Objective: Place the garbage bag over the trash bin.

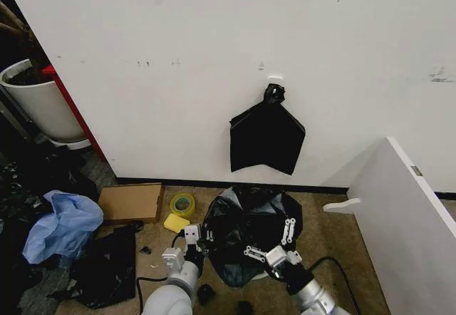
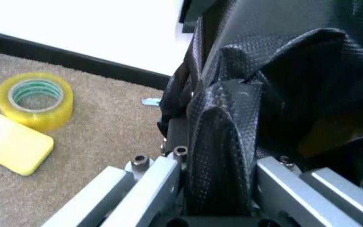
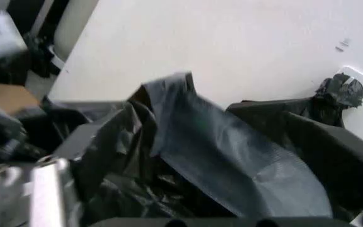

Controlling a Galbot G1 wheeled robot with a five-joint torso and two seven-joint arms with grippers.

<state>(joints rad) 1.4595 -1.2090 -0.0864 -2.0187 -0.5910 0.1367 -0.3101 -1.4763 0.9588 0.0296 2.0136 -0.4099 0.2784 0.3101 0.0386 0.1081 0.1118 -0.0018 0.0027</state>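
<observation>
bag [image 1: 249, 233] draped over bin on floor below wall, bin hidden | left gripper [image 1: 192, 235] jaws pinching bag edge [image 2: 222, 156] | right gripper [image 1: 274, 245] jaws wide at rim | likely near done, seating left

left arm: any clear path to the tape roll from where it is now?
Probably not yet. The left tool is shut on the garbage bag, a fold clamped between its fingers. The tape roll lies close by on open carpet beside the yellow sponge, nothing between; it must release first.
</observation>
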